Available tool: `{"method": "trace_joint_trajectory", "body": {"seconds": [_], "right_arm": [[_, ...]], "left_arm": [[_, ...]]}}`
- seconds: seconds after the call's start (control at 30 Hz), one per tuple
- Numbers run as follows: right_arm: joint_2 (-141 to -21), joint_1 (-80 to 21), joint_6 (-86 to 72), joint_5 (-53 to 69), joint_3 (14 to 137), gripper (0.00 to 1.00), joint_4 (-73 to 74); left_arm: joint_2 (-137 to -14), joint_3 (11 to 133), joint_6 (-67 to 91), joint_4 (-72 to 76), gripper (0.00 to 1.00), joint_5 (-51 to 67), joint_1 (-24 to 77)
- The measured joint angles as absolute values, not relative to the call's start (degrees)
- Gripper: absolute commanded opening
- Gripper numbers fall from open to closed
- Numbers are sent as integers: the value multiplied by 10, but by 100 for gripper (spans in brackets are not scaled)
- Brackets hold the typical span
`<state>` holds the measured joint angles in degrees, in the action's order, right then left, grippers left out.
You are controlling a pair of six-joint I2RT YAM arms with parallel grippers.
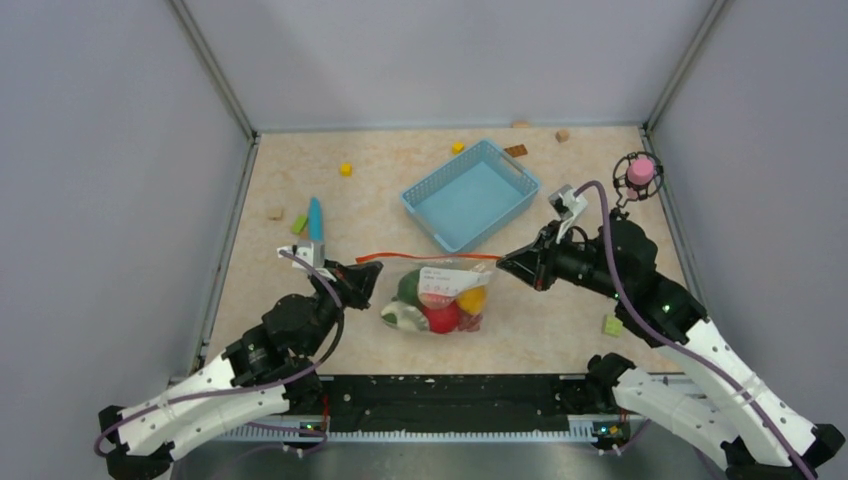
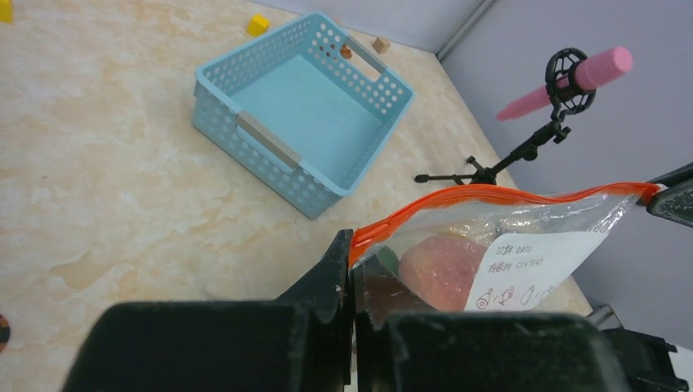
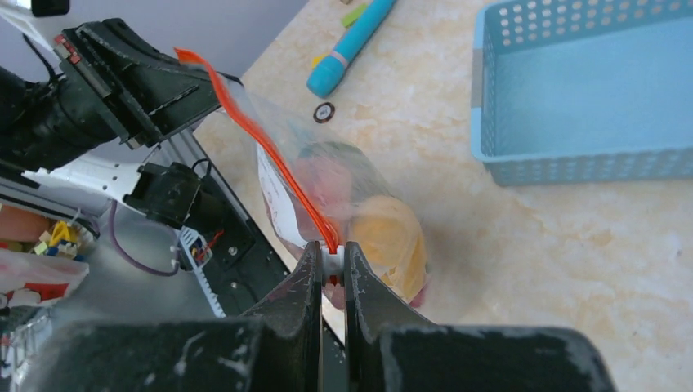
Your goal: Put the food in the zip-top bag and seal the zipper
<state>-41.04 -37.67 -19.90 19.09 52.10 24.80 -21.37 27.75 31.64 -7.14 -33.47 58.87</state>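
By the fingers of the left gripper (image 2: 352, 265) the 9 o'clock end of the zipper (image 3: 270, 162) is clamped, and by those of the right gripper (image 3: 330, 260) its 3 o'clock end, so the zip-top bag (image 1: 440, 288) with the food (image 1: 442, 317) inside is held stretched between them, at 6 o'clock from the basket (image 1: 425, 222).

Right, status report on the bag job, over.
Left gripper and right gripper shut on zipper ends. Food inside bag. Seal unclear. Nothing blocking.
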Motion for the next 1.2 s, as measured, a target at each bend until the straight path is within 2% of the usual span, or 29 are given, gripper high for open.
{"method": "trace_joint_trajectory", "body": {"seconds": [0.2, 0.23, 0.27, 0.33, 0.37, 0.43, 0.47, 0.63, 0.77, 0.87, 0.9, 1.0, 1.03, 1.07, 1.13, 1.2], "right_arm": [[-405, -376, -263, 103, 483, 0, 269], [-413, -376, -272, 78, 476, 0, 275], [-422, -376, -281, 53, 471, 0, 283], [-445, -377, -300, -5, 461, 0, 297], [-453, -377, -307, -33, 459, 0, 305], [-467, -376, -321, -98, 455, 0, 327], [-470, -376, -329, -130, 454, 0, 341], [-465, -375, -375, -260, 454, 0, 405], [-432, -372, -427, -369, 454, 5, 490], [-417, -370, -472, -422, 454, 17, 547], [-416, -369, -486, -437, 454, 27, 566], [-416, -369, -511, -461, 454, 76, 594], [-416, -369, -520, -466, 454, 89, 599], [-416, -369, -526, -470, 454, 94, 602], [-414, -368, -528, -477, 454, 99, 609], [-405, -368, -528, -483, 454, 99, 608]], "left_arm": [[-255, 276, 366, -99, 0, -317, 588], [-270, 275, 371, -99, 6, -317, 588], [-292, 275, 377, -98, 19, -318, 588], [-338, 275, 386, -91, 58, -327, 589], [-364, 277, 396, -93, 74, -343, 588], [-406, 288, 410, -113, 94, -372, 586], [-437, 303, 428, -131, 97, -392, 585], [-508, 372, 472, -186, 98, -468, 585], [-518, 394, 477, -205, 98, -524, 582], [-522, 404, 480, -218, 98, -547, 580], [-522, 408, 482, -223, 98, -553, 577], [-518, 412, 488, -234, 98, -565, 569], [-514, 412, 491, -240, 98, -567, 563], [-510, 412, 493, -243, 98, -567, 559], [-500, 411, 496, -248, 98, -566, 547], [-490, 411, 498, -254, 98, -566, 537]]}}
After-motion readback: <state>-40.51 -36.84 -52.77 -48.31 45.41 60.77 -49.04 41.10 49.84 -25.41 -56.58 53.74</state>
